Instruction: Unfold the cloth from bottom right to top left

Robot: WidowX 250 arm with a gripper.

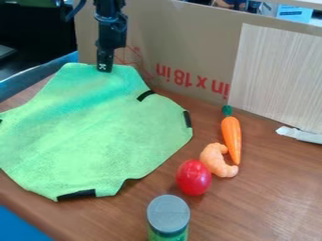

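One black hand (104,68) overlaps the green cloth (94,129) near the surface's (270,193) far edge. It is pinched nearly shut, not spread.

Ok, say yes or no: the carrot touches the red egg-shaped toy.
No, the orange shrimp lies between the carrot and the red egg-shaped toy, keeping them apart.

I've a brown wood-grain counter (270,188), cardbd. panel (182,42) w/ red print behind it, pale streaky board (270,75) at view's R, blue-&-white box (294,13) beyond.
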